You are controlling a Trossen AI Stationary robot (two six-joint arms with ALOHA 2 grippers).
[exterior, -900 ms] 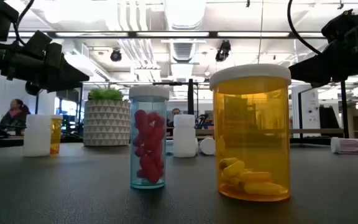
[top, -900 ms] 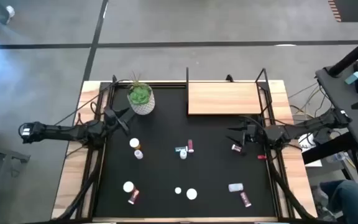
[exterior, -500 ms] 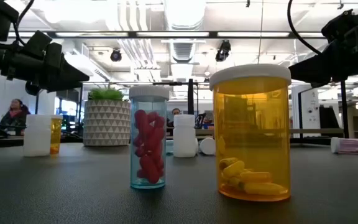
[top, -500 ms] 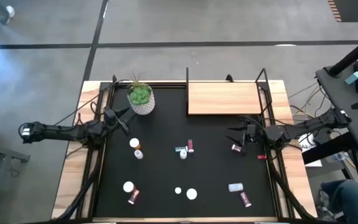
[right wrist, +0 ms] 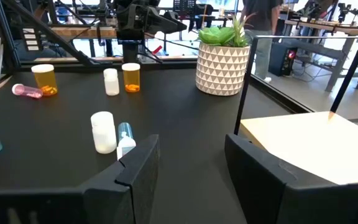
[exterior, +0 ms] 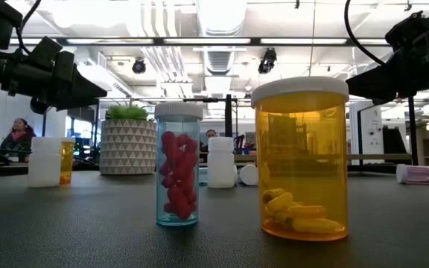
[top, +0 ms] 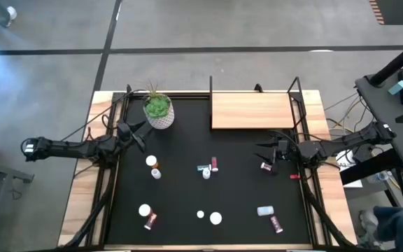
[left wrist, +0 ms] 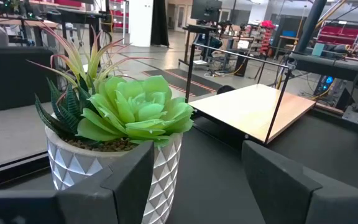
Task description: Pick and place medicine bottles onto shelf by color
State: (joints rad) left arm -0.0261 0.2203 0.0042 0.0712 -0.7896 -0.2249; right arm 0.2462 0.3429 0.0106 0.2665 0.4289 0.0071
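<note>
Medicine bottles (top: 206, 170): scattered over the black mat (top: 180, 203) on the counter, some standing, some lying down. None on the shelf (top: 252, 110) yet.

Probably very light, with only a few pills inside. Hard, smooth plastic, so likely a bit slippery. Not easy to break, but easy to knock over or send rolling.

Best to pinch across the round body, just under the cap. For the ones lying down, best to come from above and squeeze across the sides.

Close up in the low view, 2 standing:
- orange bottle (exterior: 300, 160), wide, see-through, white cap, yellow pills at the bottom.
- thin clear bottle (exterior: 178, 167), bluish, full of red pills.

Shelf: flat pale wood board, smooth, thin black posts at the ends, at the far side of the counter.

Plant pot (top: 159, 112): white, bumpy triangle pattern, green leaves.

Left jaws: apart, nothing between, right by the plant pot. Right jaws: apart too, empty, just in front of the shelf, near a pink bottle (top: 264, 166).
</note>
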